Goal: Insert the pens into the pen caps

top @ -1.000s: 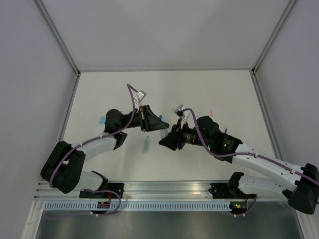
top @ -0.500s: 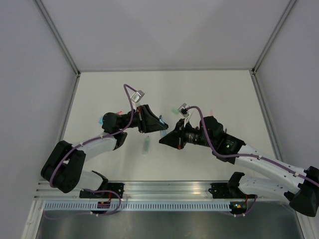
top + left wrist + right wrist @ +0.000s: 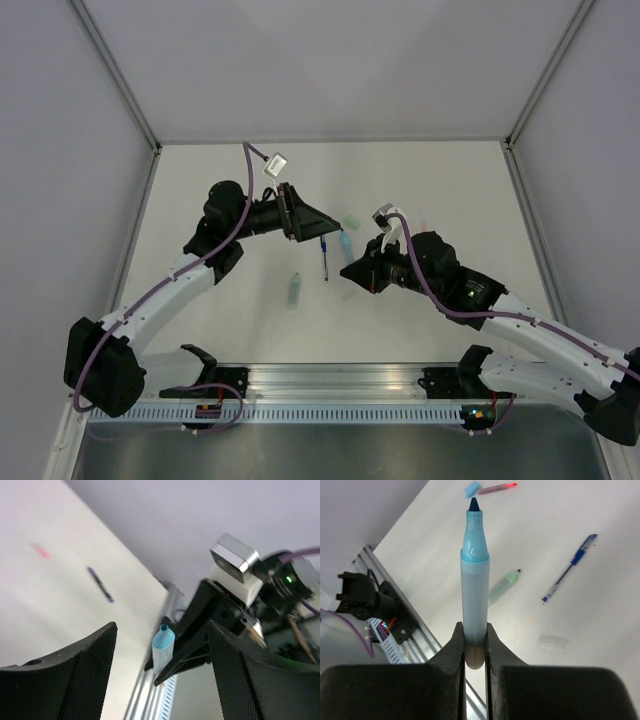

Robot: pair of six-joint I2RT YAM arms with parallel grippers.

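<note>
Right gripper [image 3: 474, 636] pinches the base of a light blue marker [image 3: 473, 580], its dark tip bare. Left gripper [image 3: 318, 225], just beside the marker, is spread wide and empty. A blue cap [image 3: 472, 489] lies beyond the marker's tip. Risk: held only at its base, the marker may tilt during capping.

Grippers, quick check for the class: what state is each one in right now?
Left gripper: open, holding nothing.
Right gripper: shut on the light blue marker, its tip uncapped.

White links [image 3: 165, 290], black joints [image 3: 100, 352], purple cables [image 3: 247, 190] — the left gripper [image 3: 161, 625] black, dimpled.
</note>
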